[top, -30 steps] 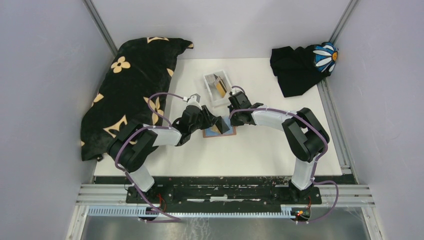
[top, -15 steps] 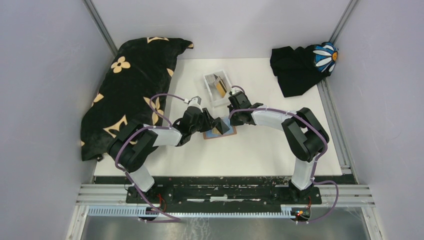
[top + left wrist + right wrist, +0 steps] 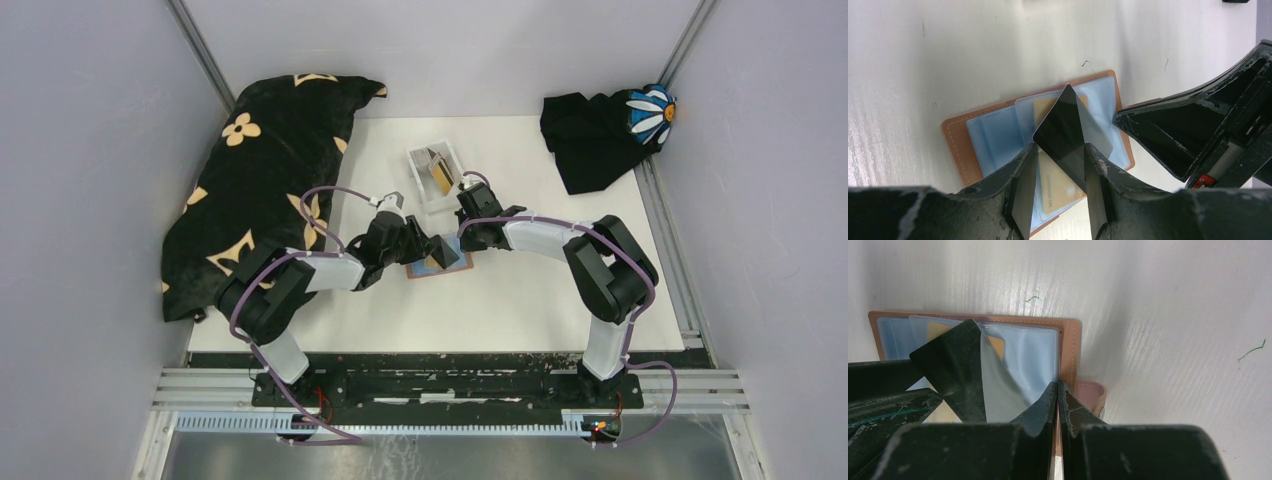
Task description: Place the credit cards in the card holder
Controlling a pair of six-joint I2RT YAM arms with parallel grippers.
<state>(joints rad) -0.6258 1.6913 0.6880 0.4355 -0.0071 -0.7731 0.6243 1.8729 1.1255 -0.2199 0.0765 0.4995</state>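
Top view: tan-brown leather folding card holder (image 3: 440,268) lies open on the white worktop (image 3: 520,300), between left claw (image 3: 427,246) and right claw (image 3: 466,236). White plastic tray (image 3: 413,160) sits beyond the holder; its contents are too small to count.

Left wrist: left claw (image 3: 1060,150) is part open over a dark grey rectangular plastic card (image 3: 1063,125), tilted corner-first over the holder's clear blue sleeves (image 3: 993,137). Gold-yellow card (image 3: 1054,192) already sleeved. Dark card looks thin, stiff and slick: grip the edges, feed square. Slot mouth hidden beneath it.

Right wrist: right claw (image 3: 1058,390) clenched at the holder's right edge. Can't tell whether it pinches a sleeve leaf.
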